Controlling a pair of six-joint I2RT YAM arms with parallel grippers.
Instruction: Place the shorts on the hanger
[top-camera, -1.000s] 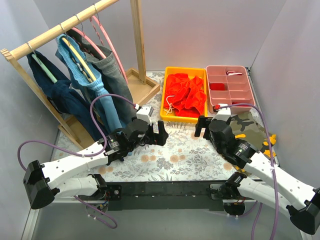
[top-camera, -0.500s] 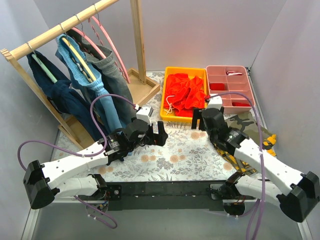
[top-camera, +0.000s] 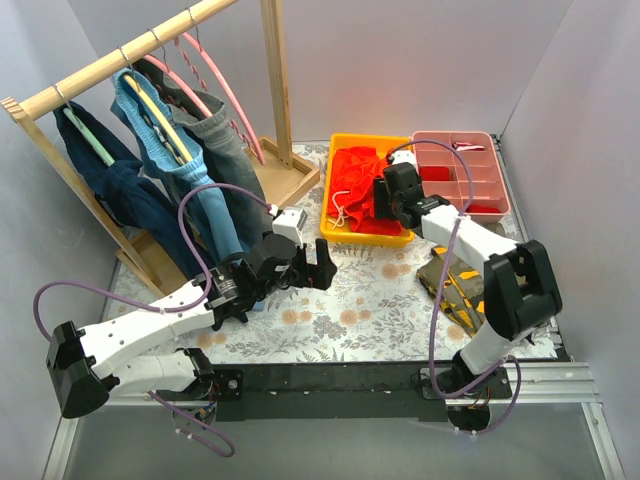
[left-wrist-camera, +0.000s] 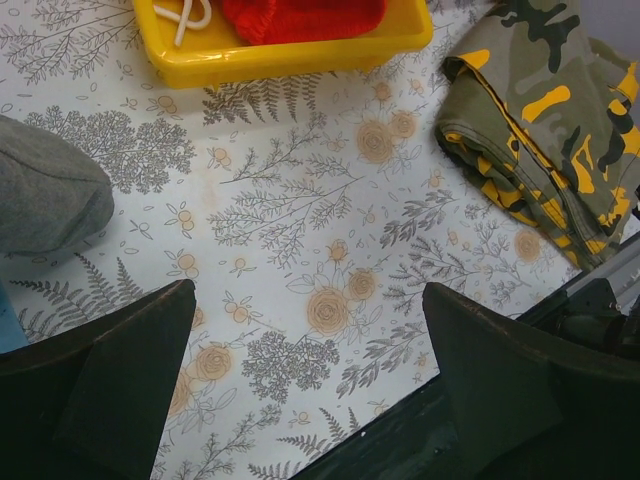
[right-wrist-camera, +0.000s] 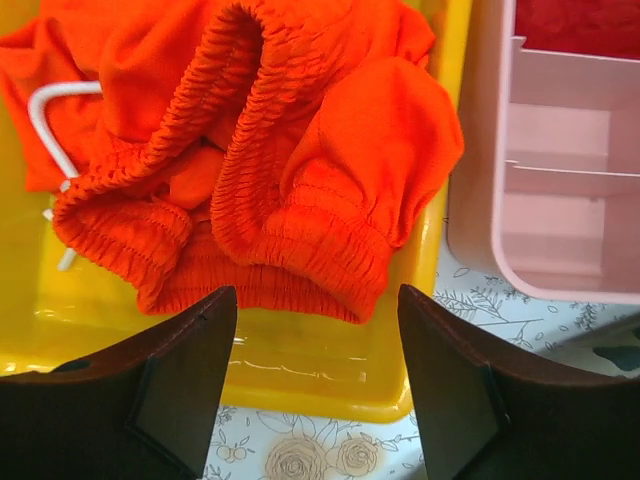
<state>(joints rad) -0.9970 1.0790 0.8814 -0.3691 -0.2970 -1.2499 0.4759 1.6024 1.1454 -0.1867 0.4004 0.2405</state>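
The orange-red shorts (top-camera: 362, 187) lie crumpled in a yellow bin (top-camera: 340, 232), white drawstring (top-camera: 342, 211) at the left. In the right wrist view the shorts (right-wrist-camera: 250, 150) fill the bin (right-wrist-camera: 330, 385). My right gripper (top-camera: 392, 207) hovers open over the bin's right side, just above the shorts; it also shows in the right wrist view (right-wrist-camera: 315, 375). The pink hanger (top-camera: 215, 75) hangs on the wooden rack. My left gripper (top-camera: 322, 268) is open and empty above the floral cloth, in front of the bin, also seen in the left wrist view (left-wrist-camera: 305, 370).
A wooden rack (top-camera: 120, 55) at the left holds denim garments (top-camera: 195, 160) on yellow and green hangers. A pink divided tray (top-camera: 460, 175) sits right of the bin. A camouflage garment (top-camera: 470, 285) lies at the right, also in the left wrist view (left-wrist-camera: 540, 110).
My right arm has swung forward and left from above the camouflage garment to over the yellow bin. The left arm has hardly moved.
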